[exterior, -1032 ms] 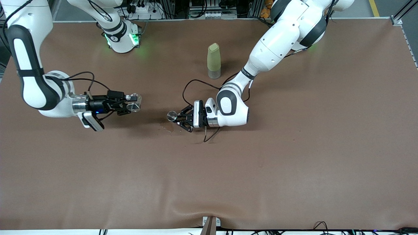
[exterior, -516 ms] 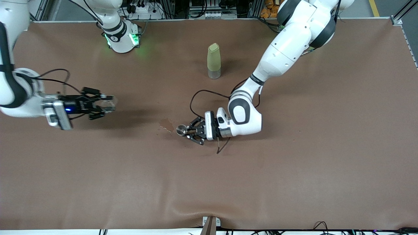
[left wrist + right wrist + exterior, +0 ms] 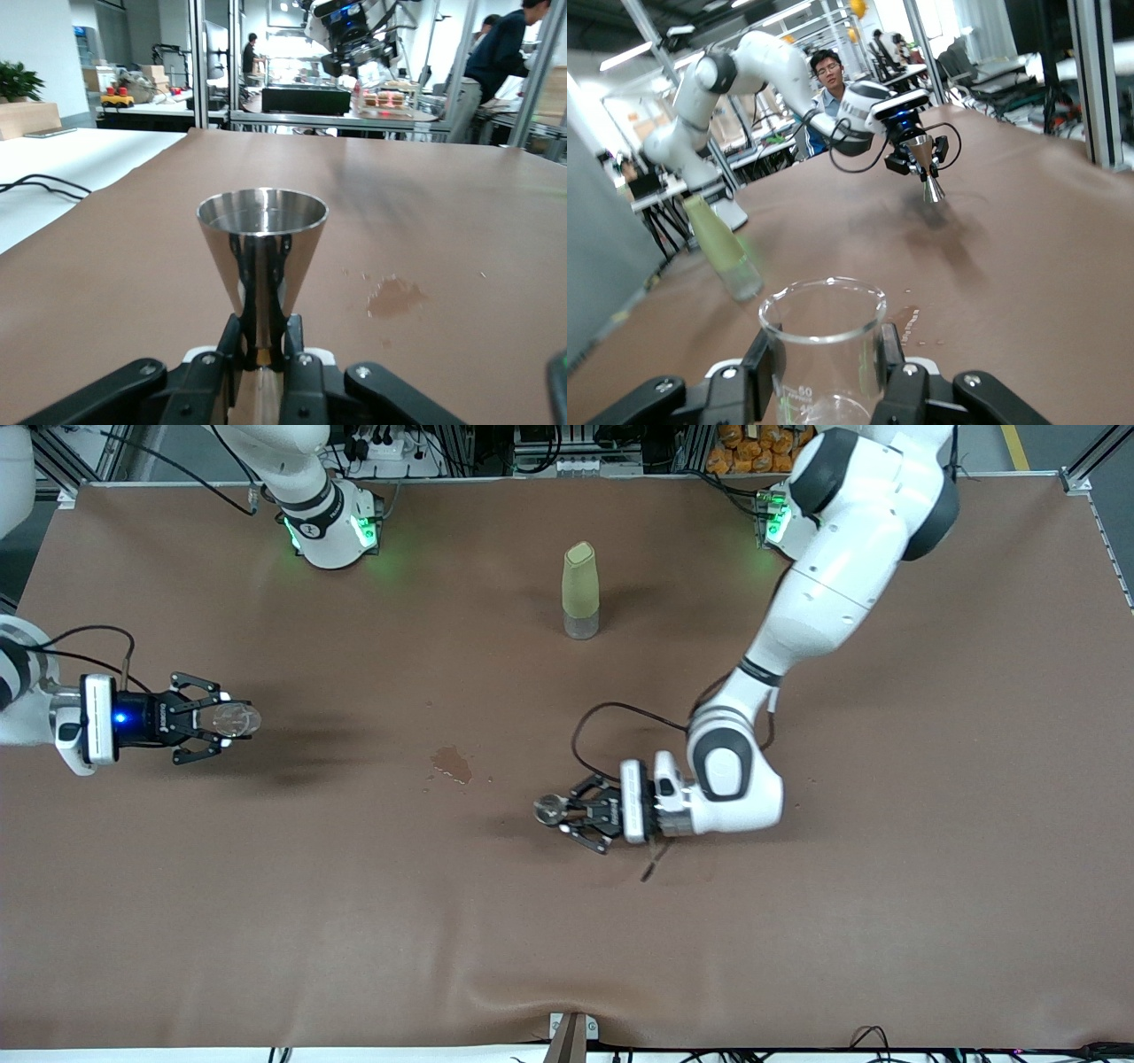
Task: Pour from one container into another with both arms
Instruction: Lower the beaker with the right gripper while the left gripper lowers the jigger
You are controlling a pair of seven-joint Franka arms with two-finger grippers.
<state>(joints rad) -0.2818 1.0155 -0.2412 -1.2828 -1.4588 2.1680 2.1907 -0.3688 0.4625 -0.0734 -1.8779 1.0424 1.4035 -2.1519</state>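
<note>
My left gripper (image 3: 563, 815) is shut on the narrow stem of a shiny metal cone cup (image 3: 547, 809), which it holds upright over the middle of the table. The left wrist view shows that cup (image 3: 261, 232) rising from the left gripper (image 3: 263, 343). My right gripper (image 3: 215, 720) is shut on a clear glass beaker (image 3: 237, 720) over the right arm's end of the table. The graduated beaker (image 3: 824, 323) stands upright between the black fingers (image 3: 764, 365), with a little liquid at its bottom. Farther off in that view is the left arm's cup (image 3: 930, 187).
A small wet spill (image 3: 452, 764) marks the brown table cover (image 3: 797, 921) between the two grippers. A tall olive-green bottle (image 3: 580, 592) with a clear base stands near the arms' bases, also in the right wrist view (image 3: 729, 251). Cables trail from both wrists.
The grippers have moved apart: the right one carried the beaker toward the right arm's end and levelled its wrist, the left one carried the metal cup toward the left arm's end, uncovering the spill.
</note>
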